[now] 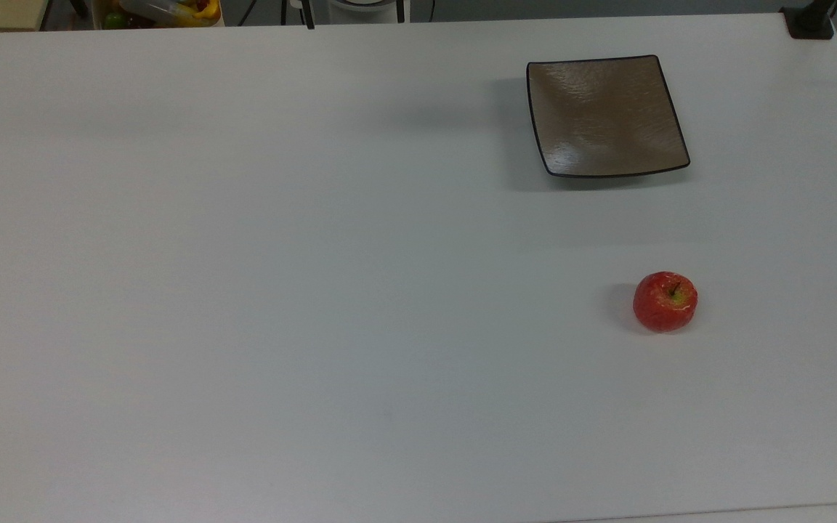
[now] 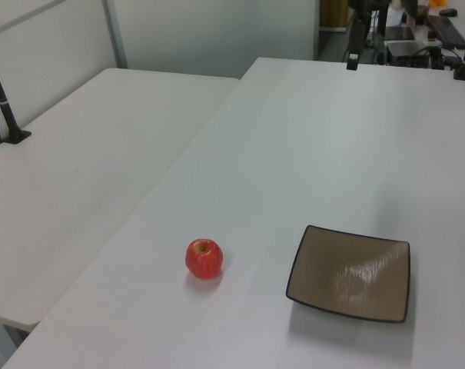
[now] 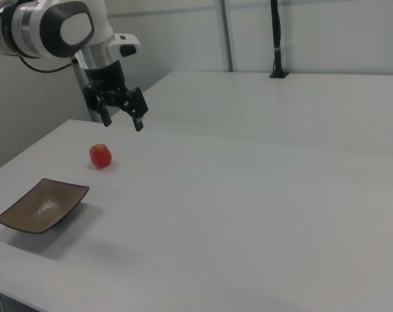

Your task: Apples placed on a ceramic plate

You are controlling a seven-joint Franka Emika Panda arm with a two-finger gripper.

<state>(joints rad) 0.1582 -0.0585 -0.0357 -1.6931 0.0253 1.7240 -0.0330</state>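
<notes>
Nearest the lens in the right view: ceramic plate [image 3: 41,205], square, glossy brown-taupe with a thin black rim and upturned corners, flat on the white table [image 3: 248,214] and bare inside. Beyond the plate in the right view, a little toward the right view's right: apple [image 3: 100,156], small, round, red, resting on the table, apart from the plate and not touching it. In the top view, same apple [image 1: 665,301] below the plate [image 1: 605,116] and slightly toward the top view's right, yellow-green patch and short dark stem facing up, shadow falling toward the top view's left. In the left view, apple [image 2: 204,257] to the left view's left of the plate [image 2: 349,272], a clear strip of tabletop between them. Above and beyond the plate in the right view, higher than the apple and clear of it: gripper [image 3: 121,114] at the end of the white arm [image 3: 53,29], black fingers [image 3: 138,119] spread apart, pointing down, grasping nothing. Past the plate, a second white table [image 2: 86,177] butted against the first.
</notes>
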